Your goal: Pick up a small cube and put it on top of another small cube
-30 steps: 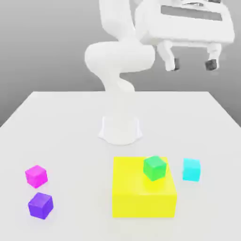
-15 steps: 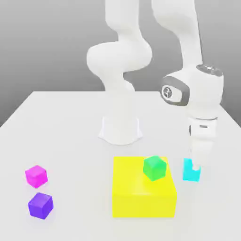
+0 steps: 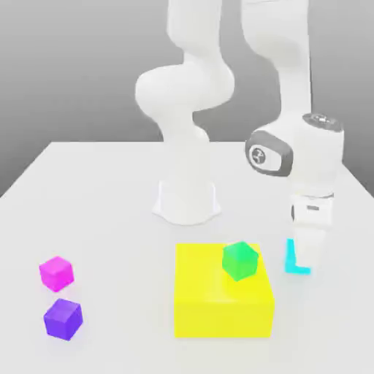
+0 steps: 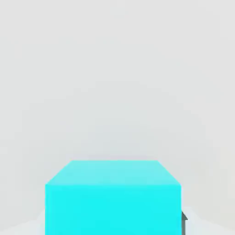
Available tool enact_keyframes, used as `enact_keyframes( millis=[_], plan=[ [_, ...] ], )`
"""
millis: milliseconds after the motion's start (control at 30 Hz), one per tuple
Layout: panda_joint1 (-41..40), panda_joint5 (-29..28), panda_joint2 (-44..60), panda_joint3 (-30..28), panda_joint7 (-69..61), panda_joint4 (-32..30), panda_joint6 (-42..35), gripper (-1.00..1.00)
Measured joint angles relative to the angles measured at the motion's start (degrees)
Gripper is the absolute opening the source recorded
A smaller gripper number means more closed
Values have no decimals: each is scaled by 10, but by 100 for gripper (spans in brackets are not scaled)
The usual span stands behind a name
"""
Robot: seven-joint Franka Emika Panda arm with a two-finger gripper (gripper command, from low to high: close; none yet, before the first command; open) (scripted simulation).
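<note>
Exterior view: cyan cube (image 3: 293,257) sat on the desk (image 3: 109,204), just beside the yellow block's edge on the exterior view's right, half hidden behind the gripper.
Hand view: cyan cube (image 4: 113,197) sat close under the camera, top face level, one dark fingertip (image 4: 184,220) poking out at its side.
Gripper: gripper (image 3: 310,252) was down over the cyan cube, fingers straddling it; can't tell if they had clamped or were just around it.
Change: a second ago the hand was high above the desk, spread wide; half a second ago it had dropped to the cube; now it sat slightly further toward the exterior view's left and covered more of the cube. Cube had shifted slightly up in the exterior view.
Meaning: approach looked finished, grasp was the step in hand; lift and stacking not yet done.
Yellow block: yellow block (image 3: 223,292) lay flat on the desk, green cube (image 3: 240,260) on top near its far edge on the exterior view's right.
Others: magenta cube (image 3: 56,272) and purple cube (image 3: 63,318) well apart on the exterior view's left, near each other.
Risk: green cube close to the lift path, clearance judged tight.
</note>
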Motion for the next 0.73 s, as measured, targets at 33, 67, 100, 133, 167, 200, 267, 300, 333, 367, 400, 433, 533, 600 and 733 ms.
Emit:
enact_keyframes(
  millis=[33,67,100,133,167,200,267,300,333,367,400,433,533,600,733],
  plan=[
    [1,13,-21,1,-9,-4,-17,-100],
    [6,21,-41,-4,-16,-4,-37,-100],
    [-7,23,-61,-15,-20,-2,-59,-100],
    [-16,24,-81,-24,-25,2,-82,-100],
    [-27,23,-101,-34,-28,6,-107,-100],
    [-39,20,-121,-44,-30,11,-131,-100],
    [-65,13,-160,-66,-34,21,-181,-100],
    [-79,9,-180,-77,-36,26,-206,-100],
    [-93,5,-200,-87,-37,32,-231,-100],
    [-107,1,-219,-97,-38,37,-255,-100],
    [-122,-4,-239,-107,-40,42,-280,-100],
    [-136,-8,-258,-117,-41,47,-304,-100],
    [-147,-10,-231,-127,-44,40,-271,-100],
    [-147,-9,-195,-130,-46,30,-225,-100],
    [-148,-8,-179,-130,-46,26,-204,100]
  ],
)
